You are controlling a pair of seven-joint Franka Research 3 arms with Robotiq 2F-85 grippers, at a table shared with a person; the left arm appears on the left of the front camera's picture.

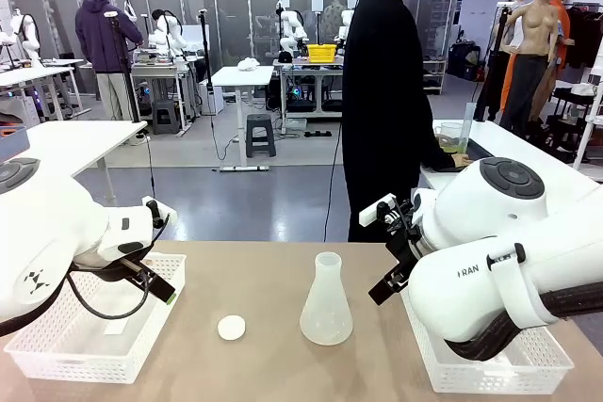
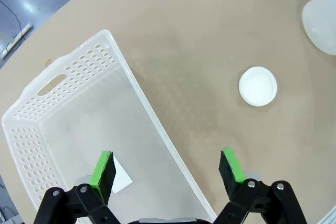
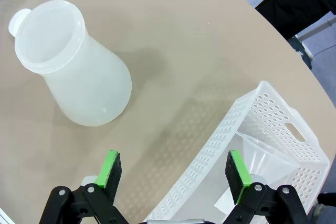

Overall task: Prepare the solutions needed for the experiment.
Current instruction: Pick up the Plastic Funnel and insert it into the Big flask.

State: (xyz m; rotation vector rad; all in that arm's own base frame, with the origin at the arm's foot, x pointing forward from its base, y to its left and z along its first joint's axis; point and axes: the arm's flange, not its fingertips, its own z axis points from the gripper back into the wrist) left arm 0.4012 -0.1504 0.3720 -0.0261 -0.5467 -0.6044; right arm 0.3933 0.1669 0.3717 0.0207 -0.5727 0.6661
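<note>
- While the person (image 1: 386, 91) stands at the far edge turned toward a side table, neither arm handles anything. Step in hand, judged: the opening one, with labware laid out and no liquid on the shared table.
- Solutions (image 1: 454, 147): a small pale yellow-green amount in a clear beaker (image 1: 450, 131) on the white side table, right of centre in the front view. It sits beside the person's sleeve, well apart from both grippers.
- Flask (image 1: 326, 303): translucent, conical, upright, apparently empty. Lower centre of the front view.
- White disc (image 1: 231, 328): flat on the tabletop, left of the flask and not touching it.
- Left gripper (image 2: 167, 156): jaws wide apart, nothing between them. It hangs over the long rim of the left basket (image 2: 68, 72), which holds a paper slip (image 2: 119, 174).
- Right gripper (image 3: 172, 157): jaws wide apart, empty, over the near rim of the right basket (image 3: 273, 103). A funnel (image 3: 262, 156) lies inside.
- Next move, judged: the right gripper lifts the funnel by its rim and seats it in the flask's mouth, so the liquid can be poured once it arrives.
</note>
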